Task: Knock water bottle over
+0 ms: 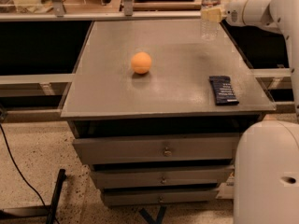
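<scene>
Pincer (211, 15) sits at the bench's (117, 97) far right corner, against the upright water bottle (209, 30); it grips the bottle. Dark packet (223, 89) lies front right, orange ball (141, 62) mid-bench.

Warm, kinda dim indoor light overall, mostly from overhead. The gripper (212, 15) sits at the table's (117, 92) far right corner against the water bottle (210, 29), and it's one of the brightest spots, pale yellow and nearly washed out. Nearer than the claw there's a soft sheen across the grey top. Off to its left and closer, the orange ball (141, 62) drops a small shadow right at its front, so the light's above and a bit behind. The clear bottle melts into the background. The whole frame looks soft and grainy, and the gaps beside the table go almost black.
</scene>
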